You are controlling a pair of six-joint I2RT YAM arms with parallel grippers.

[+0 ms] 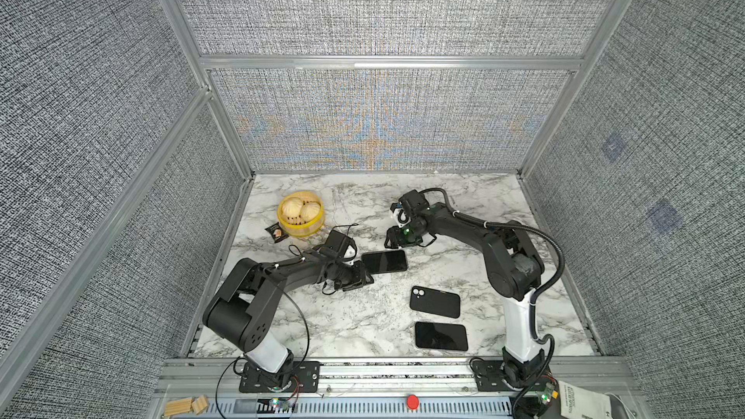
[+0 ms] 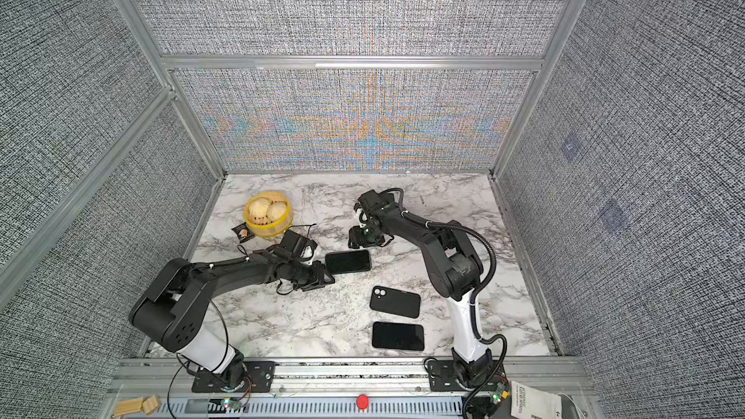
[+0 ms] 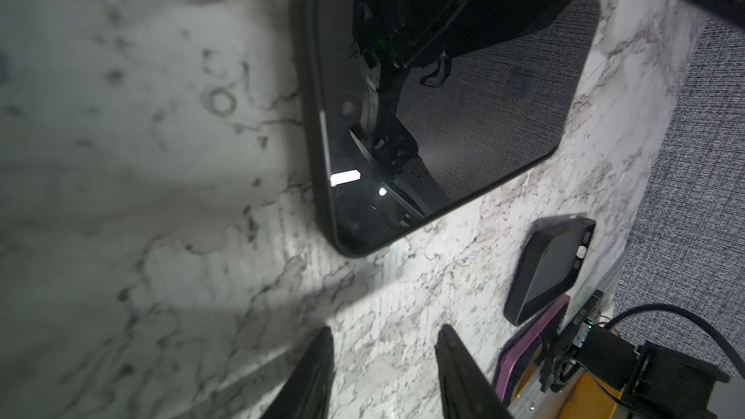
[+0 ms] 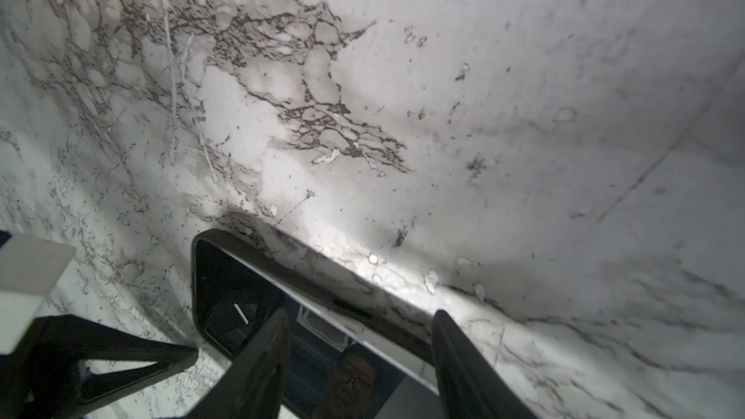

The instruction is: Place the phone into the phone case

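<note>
Between the two sets of fingers: the phone [image 1: 384, 262] lies flat on the table [image 1: 363, 328], screen up. A dark rim, the phone case [image 3: 312, 122], goes all round it, so I think the phone is already in.
Left gripper [image 3: 385, 332]: its fingers [image 3: 310, 372] are apart and have nothing in them. The short end of the phone is just in front of the tips, not touching.
Right gripper [image 4: 361, 314]: its fingers [image 4: 258, 368] are apart too and hold nothing. The long edge of the phone runs under the gap between them. I can't tell if a tip touches it.
Step now: I think it is letting go and checking that the phone sits snug.
How to do it well: lift both sets of fingers straight up, so no tip catches the rim and drags the phone. If a corner sticks up, push it down softly. I can't tell if every corner is down.
Other things: a black slab with two round camera spots [image 1: 435, 302] and a black slab with a shiny face [image 1: 441, 336] lie well behind the right fingers, nearer the arm bases. A yellow basket [image 1: 300, 229] of buns [image 1: 292, 207] and a small packet [image 1: 276, 231] sit well off to the side of the left fingers.
In the way: nothing lies between the fingers and the phone. Both grippers are near each other, so they could bump.
</note>
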